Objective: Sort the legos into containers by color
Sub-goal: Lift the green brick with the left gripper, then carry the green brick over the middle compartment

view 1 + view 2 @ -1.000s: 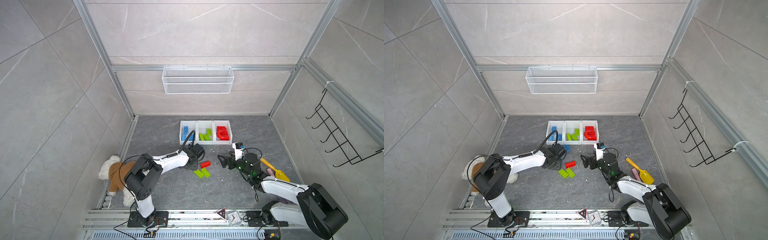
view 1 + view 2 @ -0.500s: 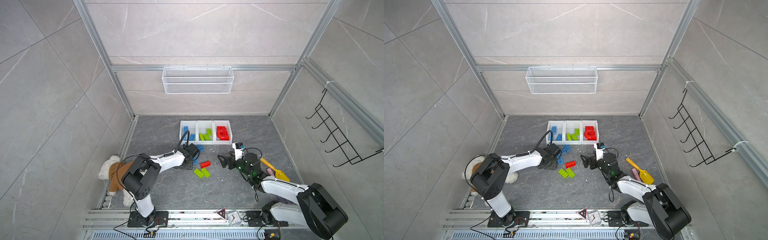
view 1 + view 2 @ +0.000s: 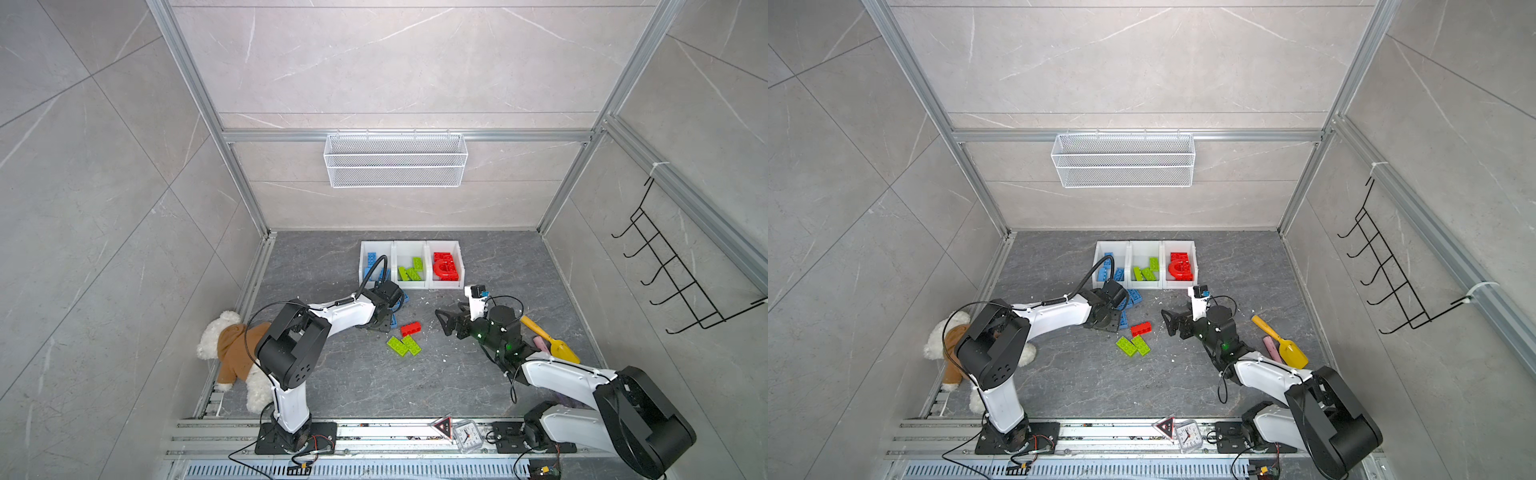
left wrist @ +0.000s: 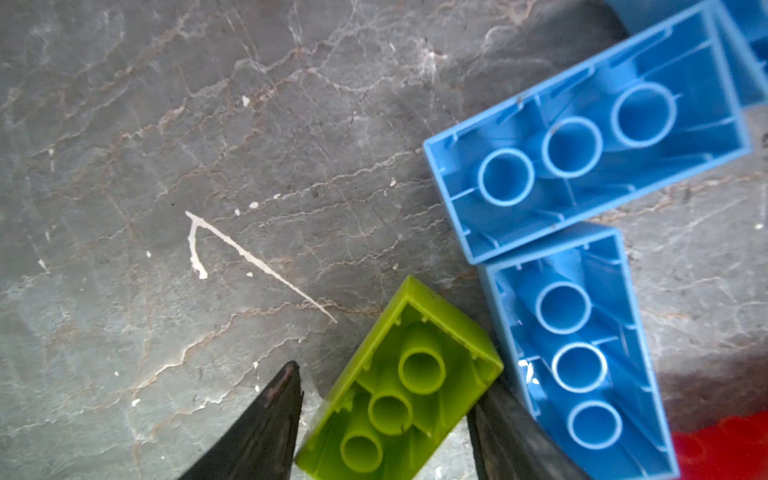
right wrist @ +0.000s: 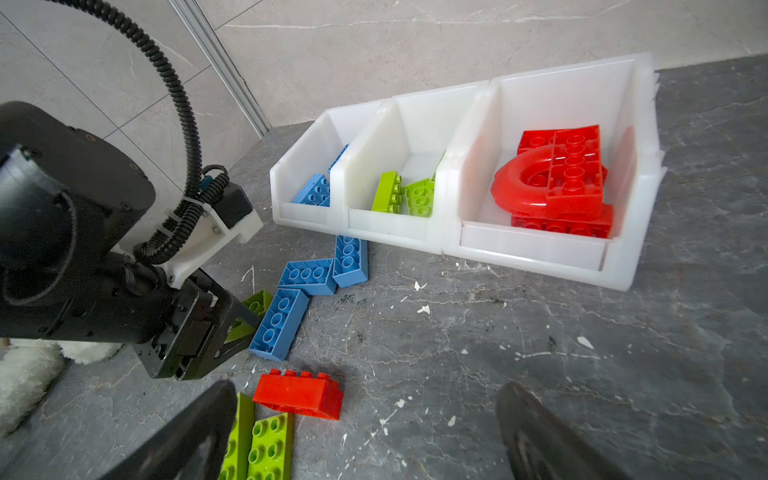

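Note:
My left gripper (image 4: pixel 388 378) is low over the floor, closing on a green lego (image 4: pixel 399 386) that lies skewed between its fingers, not yet gripped. Two blue legos (image 4: pixel 582 137) lie hollow side up right beside it. In both top views this gripper (image 3: pixel 384 326) (image 3: pixel 1111 322) sits just left of a red lego (image 3: pixel 410 328) and two flat green legos (image 3: pixel 403 345). My right gripper (image 5: pixel 368 395) hangs open and empty, the red lego (image 5: pixel 297 395) by its finger. Three white containers hold blue (image 5: pixel 307 214), green (image 5: pixel 386 226) and red (image 5: pixel 532 249) legos.
Several blue legos (image 5: pixel 307 274) trail from the blue container's front. A teddy bear (image 3: pixel 232 353) lies at the left wall; a yellow scoop (image 3: pixel 552 343) and a pink piece (image 3: pixel 542 343) lie right. A small clock (image 3: pixel 467 434) stands on the front rail.
My left gripper has moved only a little, staying low at the green lego, and its jaws have narrowed a little around it. The right arm has not moved.

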`<state>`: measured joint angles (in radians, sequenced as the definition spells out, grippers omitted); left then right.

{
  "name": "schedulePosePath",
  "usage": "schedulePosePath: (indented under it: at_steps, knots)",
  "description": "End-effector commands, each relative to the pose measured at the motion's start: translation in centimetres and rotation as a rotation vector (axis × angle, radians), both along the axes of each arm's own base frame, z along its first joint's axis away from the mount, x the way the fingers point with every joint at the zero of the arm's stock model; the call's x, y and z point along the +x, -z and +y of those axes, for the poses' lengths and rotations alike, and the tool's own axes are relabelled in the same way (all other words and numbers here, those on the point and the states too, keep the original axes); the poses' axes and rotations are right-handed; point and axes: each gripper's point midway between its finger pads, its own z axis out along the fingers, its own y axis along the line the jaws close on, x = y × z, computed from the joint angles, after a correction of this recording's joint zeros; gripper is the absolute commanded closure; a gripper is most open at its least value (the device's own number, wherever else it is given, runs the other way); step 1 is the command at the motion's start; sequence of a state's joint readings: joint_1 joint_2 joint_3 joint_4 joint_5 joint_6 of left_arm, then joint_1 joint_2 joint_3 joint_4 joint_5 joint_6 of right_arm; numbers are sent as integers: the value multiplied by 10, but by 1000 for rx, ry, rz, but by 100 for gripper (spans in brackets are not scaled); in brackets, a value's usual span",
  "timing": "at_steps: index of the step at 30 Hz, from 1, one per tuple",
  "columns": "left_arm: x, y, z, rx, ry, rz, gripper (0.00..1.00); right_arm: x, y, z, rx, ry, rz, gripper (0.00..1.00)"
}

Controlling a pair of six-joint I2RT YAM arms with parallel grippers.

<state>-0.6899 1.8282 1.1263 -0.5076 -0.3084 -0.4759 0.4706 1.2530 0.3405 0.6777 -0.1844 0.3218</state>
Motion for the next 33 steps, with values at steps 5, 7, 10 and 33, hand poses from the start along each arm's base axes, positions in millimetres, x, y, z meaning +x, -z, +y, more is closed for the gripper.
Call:
schedulePosePath:
  at_steps: [5, 7, 10, 33]
  knots:
    - [12, 0, -6, -26, 39, -5, 43, 6, -7, 3, 5, -3, -12, 0]
    - [14, 0, -7, -30, 44, -1, 45, 6, -8, 2, 3, 1, -14, 0]
    - [15, 2, -9, -32, 48, 6, 51, 6, -8, 2, 1, 1, -15, 0]
    - [72, -171, -61, -183, 228, -298, 71, 7, -26, -37, 88, 156, -75, 0]
